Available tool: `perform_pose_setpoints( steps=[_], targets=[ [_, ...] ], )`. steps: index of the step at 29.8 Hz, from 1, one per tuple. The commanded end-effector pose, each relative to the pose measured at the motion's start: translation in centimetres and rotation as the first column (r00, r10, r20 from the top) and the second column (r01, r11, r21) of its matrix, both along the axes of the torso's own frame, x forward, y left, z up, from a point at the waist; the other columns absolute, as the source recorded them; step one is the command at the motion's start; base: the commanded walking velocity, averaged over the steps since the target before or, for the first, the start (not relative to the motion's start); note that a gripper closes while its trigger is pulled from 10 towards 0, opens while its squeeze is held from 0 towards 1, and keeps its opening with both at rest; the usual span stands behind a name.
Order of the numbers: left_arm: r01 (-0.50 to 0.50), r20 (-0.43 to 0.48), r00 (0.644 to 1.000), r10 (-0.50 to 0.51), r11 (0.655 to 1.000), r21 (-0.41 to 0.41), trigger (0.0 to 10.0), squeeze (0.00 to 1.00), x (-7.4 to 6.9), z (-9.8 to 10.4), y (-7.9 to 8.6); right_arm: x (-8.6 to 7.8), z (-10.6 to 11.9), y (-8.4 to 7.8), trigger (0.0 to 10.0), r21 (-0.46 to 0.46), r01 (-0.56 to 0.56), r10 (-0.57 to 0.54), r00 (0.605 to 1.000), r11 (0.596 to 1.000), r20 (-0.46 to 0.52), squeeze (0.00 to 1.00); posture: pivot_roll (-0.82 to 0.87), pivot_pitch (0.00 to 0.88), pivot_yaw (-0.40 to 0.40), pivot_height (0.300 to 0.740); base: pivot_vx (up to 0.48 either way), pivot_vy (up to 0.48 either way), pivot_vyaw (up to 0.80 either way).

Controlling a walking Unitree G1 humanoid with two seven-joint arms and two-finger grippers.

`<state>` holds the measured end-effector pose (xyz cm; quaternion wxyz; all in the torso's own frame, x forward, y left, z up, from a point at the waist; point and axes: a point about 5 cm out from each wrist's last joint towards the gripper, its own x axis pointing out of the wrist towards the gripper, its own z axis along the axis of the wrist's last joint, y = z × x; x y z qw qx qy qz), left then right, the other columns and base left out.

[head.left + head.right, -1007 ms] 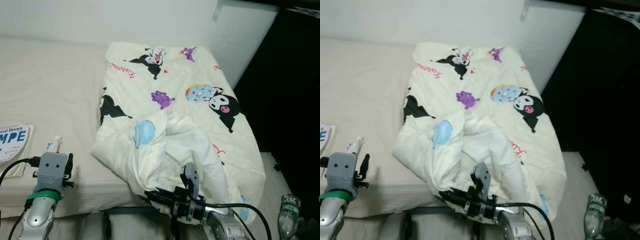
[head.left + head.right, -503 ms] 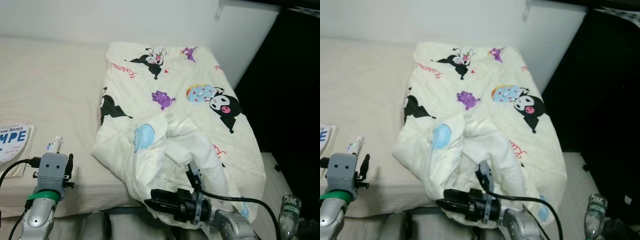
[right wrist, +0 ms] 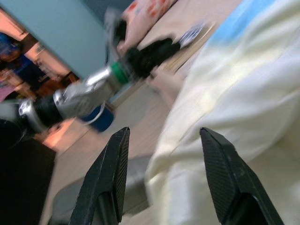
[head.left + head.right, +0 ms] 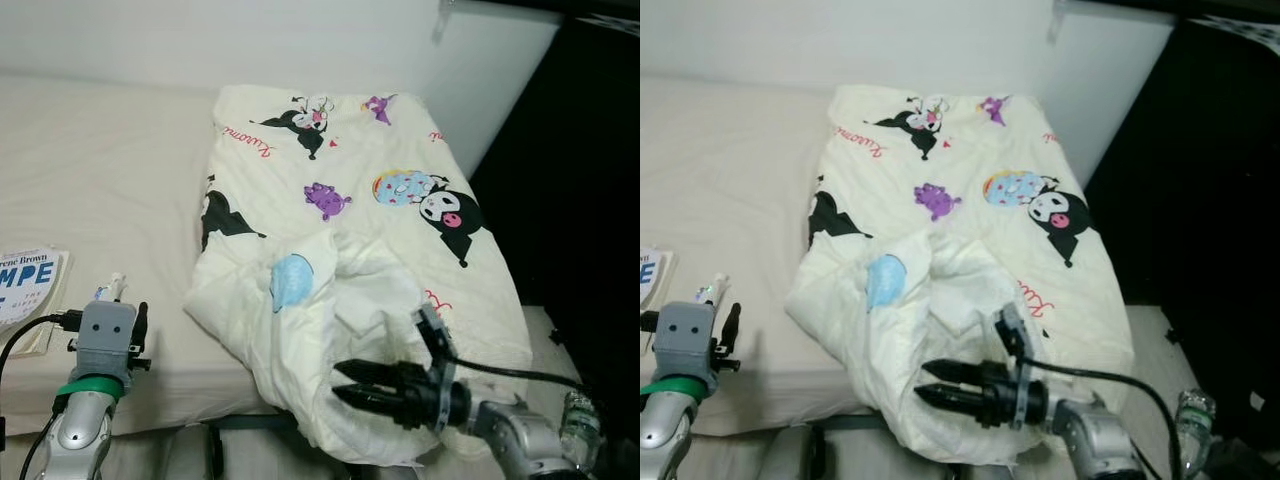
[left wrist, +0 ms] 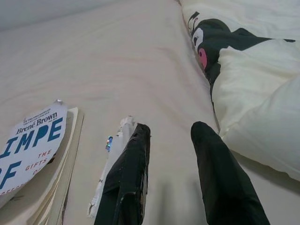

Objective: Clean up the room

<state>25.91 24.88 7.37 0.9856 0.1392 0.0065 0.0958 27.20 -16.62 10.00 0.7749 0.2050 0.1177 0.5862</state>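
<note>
Your right tool hangs with fingers parted against the near edge of the cartoon blanket, heaped on the bed's right side. Your left tool, fingers also parted, hovers beside the book.

Head stereo pair looking down over bed, both sharing quilt, wrist views close along fingers

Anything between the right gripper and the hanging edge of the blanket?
Nothing visible. The right gripper has its fingers open, pointing sideways along the crumpled front edge of the blanket that hangs over the bed. Bare fabric lies directly before the fingers.
</note>
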Motion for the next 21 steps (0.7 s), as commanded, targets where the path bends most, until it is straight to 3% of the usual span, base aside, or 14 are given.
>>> perform_pose_setpoints(
  steps=[1, 3, 6, 8, 9, 10, 11, 14, 16, 17, 19, 21],
  targets=[
    [0.009, -0.017, 1.0, -0.009, 1.0, -0.003, 10.0, 0.0, 0.0, -0.5, -0.3, 0.7, 0.9, -1.5, 10.0, 0.025, 0.075, -0.075, 0.997, 0.997, 0.015, 0.0, 0.07, 0.024, -0.063, 0.606, 0.0, 0.0, 0.0],
    [0.016, -0.011, 1.0, -0.016, 1.0, -0.005, 10.0, 0.0, 0.3, -0.4, -0.5, 2.3, 2.5, -2.4, 10.0, 0.069, 0.178, -0.182, 0.981, 0.982, 0.06, 0.0, 0.07, 0.021, -0.066, 0.606, 0.0, 0.0, 0.0],
    [0.017, -0.006, 1.0, -0.018, 1.0, -0.006, 10.0, 0.0, 0.4, -0.3, -0.6, 3.4, 3.4, -2.7, 10.0, 0.097, 0.259, -0.267, 0.96, 0.961, 0.087, 0.0, 0.07, 0.021, -0.066, 0.606, 0.0, 0.0, 0.0],
    [0.02, -0.002, 1.0, -0.02, 1.0, -0.006, 10.0, 0.0, 0.4, -0.3, -0.7, 5.2, 3.4, -1.9, 10.0, 0.006, 0.411, -0.408, 0.903, 0.912, 0.133, 0.0, 0.07, 0.021, -0.067, 0.606, 0.0, 0.0, 0.0],
    [0.02, -0.002, 1.0, -0.02, 1.0, -0.006, 10.0, 0.0, 0.4, -0.3, -0.7, 5.2, 3.4, -1.9, 10.0, 0.006, 0.411, -0.408, 0.903, 0.912, 0.133, 0.0, 0.07, 0.021, -0.067, 0.606, 0.0, 0.0, 0.0],
    [0.02, -0.002, 1.0, -0.02, 1.0, -0.007, 10.0, 0.0, 0.4, -0.3, -0.7, 6.1, 3.1, -1.5, 10.0, -0.036, 0.488, -0.48, 0.867, 0.872, 0.133, 0.91, 0.06, 0.02, -0.069, 0.606, 0.0, 0.0, 0.0],
    [0.021, -0.002, 1.0, -0.021, 1.0, -0.007, 10.0, 0.0, 0.4, -0.4, -0.8, 6.7, 2.6, -1.0, 10.0, -0.066, 0.534, -0.527, 0.844, 0.843, 0.102, 1.0, 0.07, 0.021, -0.071, 0.606, 0.0, 0.0, 0.0],
    [0.022, -0.002, 1.0, -0.022, 1.0, -0.007, 10.0, 0.0, 0.4, -0.4, -0.9, 6.8, 2.3, -0.3, 10.0, -0.068, 0.53, -0.524, 0.847, 0.845, 0.087, 1.0, 0.07, 0.026, -0.077, 0.606, 0.0, 0.0, 0.0],
    [0.051, -0.004, 0.999, -0.051, 0.998, 0.02, 10.0, 0.0, 0.3, -0.3, -1.5, 6.7, 1.5, 2.1, 10.0, -0.078, 0.476, -0.472, 0.879, 0.876, 0.069, 1.0, 0.07, 0.037, -0.087, 0.606, 0.0, 0.0, 0.0],
    [0.051, -0.004, 0.999, -0.051, 0.998, 0.02, 10.0, 0.0, 0.3, -0.3, -1.5, 6.7, 1.5, 2.1, 10.0, -0.078, 0.476, -0.472, 0.879, 0.876, 0.069, 1.0, 0.07, 0.037, -0.087, 0.606, 0.0, 0.0, 0.0],
    [0.104, -0.008, 0.995, -0.104, 0.994, 0.04, 10.0, 0.0, 0.1, -0.5, -2.7, 6.8, 1.0, 4.7, 10.0, -0.071, 0.444, -0.443, 0.896, 0.893, 0.035, 1.0, 0.07, 0.054, -0.094, 0.606, 0.0, 0.0, 0.0],
    [0.13, -0.013, 0.991, -0.13, 0.991, 0.044, 10.0, 0.0, -0.1, -0.7, -3.5, 7.0, 0.8, 6.3, 10.0, -0.073, 0.433, -0.432, 0.902, 0.899, 0.023, 1.0, 0.07, 0.059, -0.096, 0.606, 0.0, 0.0, 0.0]
  ],
)
